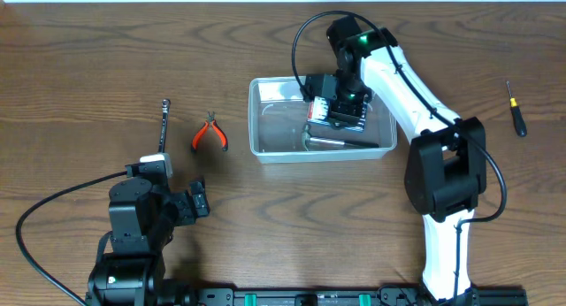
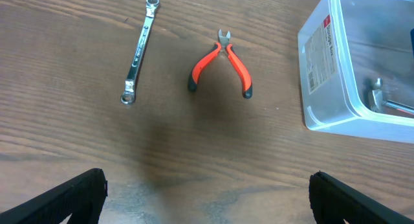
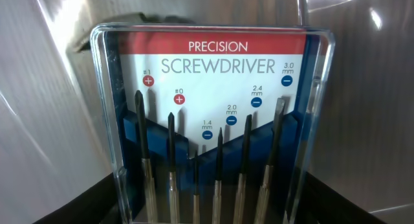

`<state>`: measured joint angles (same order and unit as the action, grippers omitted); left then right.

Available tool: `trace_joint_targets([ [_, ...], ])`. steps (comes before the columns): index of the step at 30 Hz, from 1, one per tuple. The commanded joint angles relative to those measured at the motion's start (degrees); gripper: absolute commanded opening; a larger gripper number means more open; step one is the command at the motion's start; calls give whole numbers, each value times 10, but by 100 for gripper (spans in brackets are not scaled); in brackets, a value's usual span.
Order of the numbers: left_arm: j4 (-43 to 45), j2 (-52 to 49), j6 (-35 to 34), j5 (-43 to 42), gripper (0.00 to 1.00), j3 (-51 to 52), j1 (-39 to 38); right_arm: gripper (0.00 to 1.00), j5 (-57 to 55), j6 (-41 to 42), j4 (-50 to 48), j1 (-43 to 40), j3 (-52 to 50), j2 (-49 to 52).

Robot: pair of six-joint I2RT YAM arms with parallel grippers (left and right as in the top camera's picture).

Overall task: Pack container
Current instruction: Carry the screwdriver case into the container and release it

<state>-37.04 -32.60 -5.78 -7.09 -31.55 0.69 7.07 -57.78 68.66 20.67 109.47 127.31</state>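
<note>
Wood-grain table (image 1: 88, 58), right gripper (image 1: 339, 111) pinching case (image 3: 213, 120) labelled "PRECISION SCREWDRIVER" over container (image 1: 265, 152), left gripper (image 2: 207, 201) spread

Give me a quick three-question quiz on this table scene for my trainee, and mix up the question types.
1. True or false: the orange pliers lie inside the container.
2. The right pincer holds: A) a sponge, B) the screwdriver set, C) a cup.
3. Fill in: the left pincer is ___, gripping nothing.
Key: 1 false; 2 B; 3 open.
</note>
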Motion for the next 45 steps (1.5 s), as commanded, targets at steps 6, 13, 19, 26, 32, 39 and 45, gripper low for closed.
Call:
trace_joint_targets([
  [6,1,0,1,3,98,-14,2,30,10,3,10,-11,-6,36],
  [13,1,0,1,3,98,-14,2,46,10,5,11,-11,-6,46],
  [19,1,0,1,3,98,-14,2,73,10,5,12,-11,-6,46],
  [26,1,0,1,3,98,-14,2,99,9,29,46,-11,36,29],
  [32,2,0,1,3,98,-14,2,99,1,67,94,-19,156,-42],
  [39,2,0,1,3,98,-14,2,99,-135,348,66,-138,257,-120],
  [45,2,0,1,3,98,-14,2,99,-129,379,131,-334,265,-120],
])
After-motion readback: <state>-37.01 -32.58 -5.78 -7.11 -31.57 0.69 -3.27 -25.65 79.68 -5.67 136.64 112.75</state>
